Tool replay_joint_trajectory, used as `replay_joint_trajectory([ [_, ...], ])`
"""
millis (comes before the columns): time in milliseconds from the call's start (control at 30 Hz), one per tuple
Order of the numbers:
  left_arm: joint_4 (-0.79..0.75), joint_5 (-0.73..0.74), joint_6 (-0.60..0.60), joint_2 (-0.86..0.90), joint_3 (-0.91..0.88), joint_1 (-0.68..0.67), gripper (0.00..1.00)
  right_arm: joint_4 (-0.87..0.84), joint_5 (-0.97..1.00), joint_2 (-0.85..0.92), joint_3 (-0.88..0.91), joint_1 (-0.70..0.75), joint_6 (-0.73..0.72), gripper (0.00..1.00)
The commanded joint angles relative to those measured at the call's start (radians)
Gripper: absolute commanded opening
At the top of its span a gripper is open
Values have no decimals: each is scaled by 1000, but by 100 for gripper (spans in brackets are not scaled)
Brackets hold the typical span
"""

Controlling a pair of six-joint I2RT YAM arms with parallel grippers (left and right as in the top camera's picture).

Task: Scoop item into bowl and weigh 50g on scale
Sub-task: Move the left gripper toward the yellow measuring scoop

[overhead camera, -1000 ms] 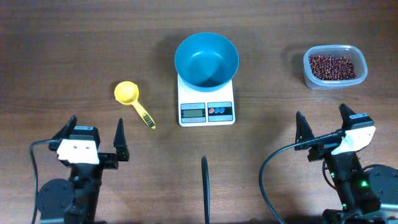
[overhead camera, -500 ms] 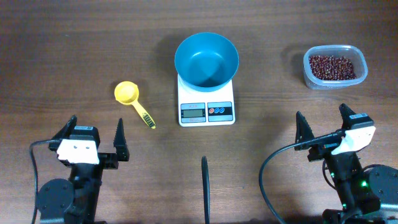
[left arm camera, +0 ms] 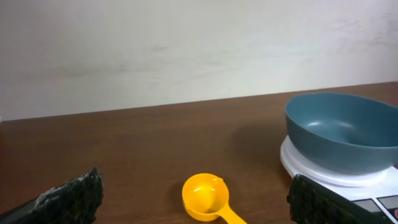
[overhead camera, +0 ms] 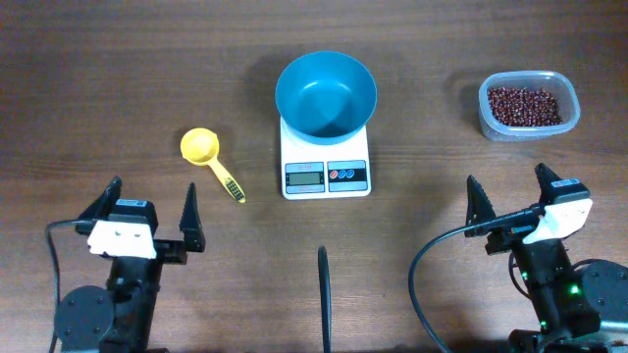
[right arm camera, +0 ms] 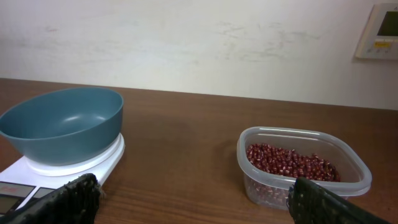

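Observation:
The blue bowl [overhead camera: 326,94] stands empty on the white scale [overhead camera: 325,173] at the table's middle; both show in the left wrist view [left arm camera: 341,130] and right wrist view [right arm camera: 62,121]. Dark reddish-brown beans [overhead camera: 530,104] fill a clear tub [overhead camera: 488,118] at the far right, also in the right wrist view [right arm camera: 289,163]. A yellow scoop [overhead camera: 201,147] lies left of the scale, also in the left wrist view [left arm camera: 204,196]. My left gripper [overhead camera: 149,218] is open and empty near the front left. My right gripper [overhead camera: 510,199] is open and empty near the front right.
A thin black post [overhead camera: 323,294] stands at the front centre between the arms. A pale wall [right arm camera: 199,43] rises behind the table's far edge. A cable [overhead camera: 424,284] loops beside the right arm.

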State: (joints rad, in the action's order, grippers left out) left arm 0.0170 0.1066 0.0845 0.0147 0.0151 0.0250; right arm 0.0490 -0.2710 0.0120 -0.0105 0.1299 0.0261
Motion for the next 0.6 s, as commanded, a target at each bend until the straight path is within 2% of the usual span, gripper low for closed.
replay_joint_trajectory([
  [0, 29, 28, -14, -7, 76, 2, 99, 6, -6, -6, 5, -5, -4, 99],
  [167, 195, 27, -13, 71, 266, 2, 99, 6, -6, -6, 5, -5, -4, 99],
  [367, 443, 28, -13, 367, 606, 2, 99, 6, -6, -6, 5, -5, -4, 99],
  [567, 874, 36, -13, 707, 1051, 1, 99, 6, -6, -6, 5, -5, -4, 99],
])
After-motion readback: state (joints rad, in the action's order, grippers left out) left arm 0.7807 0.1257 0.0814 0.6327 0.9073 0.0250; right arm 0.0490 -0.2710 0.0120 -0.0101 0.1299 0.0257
